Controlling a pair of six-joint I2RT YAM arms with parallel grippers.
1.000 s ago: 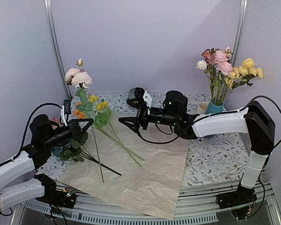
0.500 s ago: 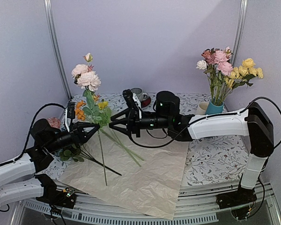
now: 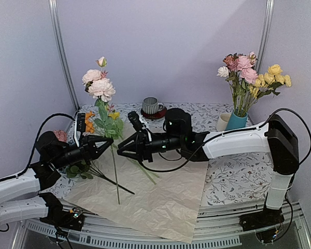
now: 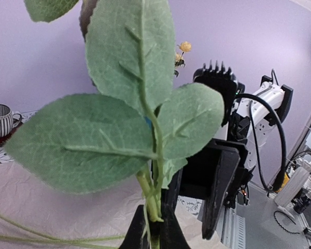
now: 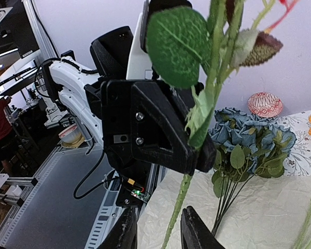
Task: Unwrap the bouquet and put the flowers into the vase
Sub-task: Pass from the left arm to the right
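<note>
My left gripper (image 3: 110,143) is shut on the green stem (image 4: 147,192) of a pink-bloomed flower (image 3: 99,88) and holds it upright above the unwrapped peach paper (image 3: 160,202). My right gripper (image 3: 119,150) has reached in from the right. Its two fingers stand a little short of the stem (image 5: 179,197) just below the left gripper (image 5: 160,129), with a gap between them, so it is open. The teal vase (image 3: 237,120) stands at the back right with pink and yellow flowers (image 3: 249,72) in it. More flowers (image 3: 88,124) lie at the left.
A striped cup (image 3: 153,106) stands at the back centre on a dark coaster. A cream mug (image 3: 224,121) sits beside the vase. Blue flowers (image 5: 249,140) and leafy stems (image 3: 80,168) lie at the paper's left edge. Green stems (image 3: 142,168) lie across the paper.
The left gripper has lifted the pink flower higher and carried it right. The right arm has reached left towards the stem, and its jaws have narrowed.
</note>
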